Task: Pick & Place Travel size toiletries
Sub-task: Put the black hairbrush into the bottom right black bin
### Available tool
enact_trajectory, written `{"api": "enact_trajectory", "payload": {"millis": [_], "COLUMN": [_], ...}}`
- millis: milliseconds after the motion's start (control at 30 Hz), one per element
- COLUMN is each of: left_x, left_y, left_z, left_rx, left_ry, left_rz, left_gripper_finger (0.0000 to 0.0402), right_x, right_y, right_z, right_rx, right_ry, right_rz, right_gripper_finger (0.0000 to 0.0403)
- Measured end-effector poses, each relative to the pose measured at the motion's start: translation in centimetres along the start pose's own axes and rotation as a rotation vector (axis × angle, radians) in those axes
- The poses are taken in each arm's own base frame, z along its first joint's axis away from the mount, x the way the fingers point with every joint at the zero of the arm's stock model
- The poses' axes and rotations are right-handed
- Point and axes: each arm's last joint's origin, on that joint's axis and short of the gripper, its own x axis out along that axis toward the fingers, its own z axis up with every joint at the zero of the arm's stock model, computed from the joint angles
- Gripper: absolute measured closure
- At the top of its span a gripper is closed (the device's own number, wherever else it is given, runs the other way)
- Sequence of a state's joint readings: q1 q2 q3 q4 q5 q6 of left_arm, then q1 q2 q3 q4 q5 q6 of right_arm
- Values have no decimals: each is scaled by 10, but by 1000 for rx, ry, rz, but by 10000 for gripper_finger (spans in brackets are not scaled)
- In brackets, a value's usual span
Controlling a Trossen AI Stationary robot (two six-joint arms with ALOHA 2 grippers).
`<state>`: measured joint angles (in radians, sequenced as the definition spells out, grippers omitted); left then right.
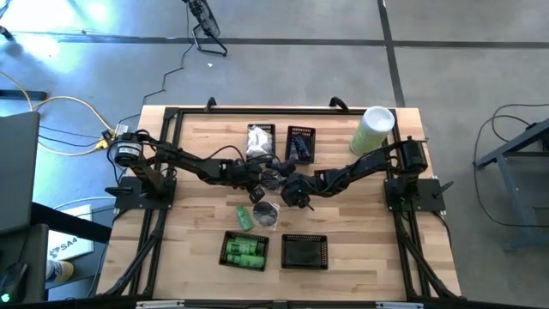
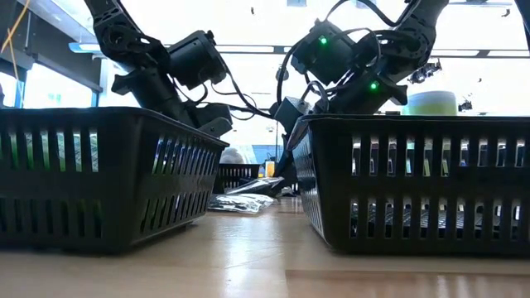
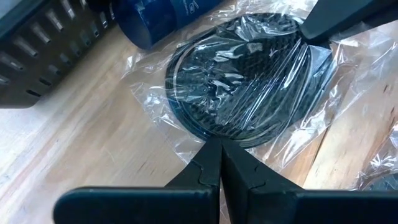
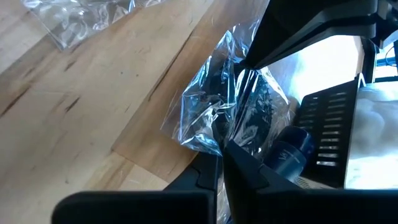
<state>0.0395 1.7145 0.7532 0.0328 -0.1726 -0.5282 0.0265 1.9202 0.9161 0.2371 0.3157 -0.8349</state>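
Work from the grip already there: find the right pincer (image 4: 222, 154) at mid-table, clamped shut on the crinkled film of the clear-wrapped dark disc (image 4: 231, 106), just beside the far basket (image 4: 326, 134) with the dark blue bottle (image 4: 287, 152) lying against it. Note the left pincer (image 3: 221, 148) too, closed tip to tip at the rim of the same wrap (image 3: 242, 74); cannot tell whether any film is caught between those tips.

Treat the hold as film-only and probably slippery, since the disc itself hangs loose inside. Lift slowly and straight, with no jerk and no twist, to spare the wrap from tearing. Free the left pincer from the wrap first, or move both together, to avoid a tug between arms. Clear the blue bottle and the basket wall before travelling across. Carry low over the table (image 1: 360, 227) toward the empty near basket (image 1: 304, 251), likely the target, and let go only well inside its walls.
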Motion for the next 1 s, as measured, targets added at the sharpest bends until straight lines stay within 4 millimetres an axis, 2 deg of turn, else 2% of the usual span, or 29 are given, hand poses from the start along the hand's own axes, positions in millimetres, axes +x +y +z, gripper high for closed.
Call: {"api": "enact_trajectory", "payload": {"millis": [300,700,800,1000], "left_x": [-2,-3,-4,-5], "left_y": [-1,-3,-4,-4], "left_z": [2,4,5,6], "left_rx": [-4,-7,-13,-89], "left_ry": [-16,-19,-30,-36], "left_rz": [-15,-55,-65,-70], "left_gripper_finger": [393,250,236,234], "right_x": [-1,-1,-1,-1], "right_y": [1,2,2,1], "right_z": [1,2,2,2], "right_rx": [-4,-4,0,20], "right_ry": [-2,-6,-6,-10], "right_rz": [2,5,5,2], "right_gripper_finger": [399,399,399,399]}}
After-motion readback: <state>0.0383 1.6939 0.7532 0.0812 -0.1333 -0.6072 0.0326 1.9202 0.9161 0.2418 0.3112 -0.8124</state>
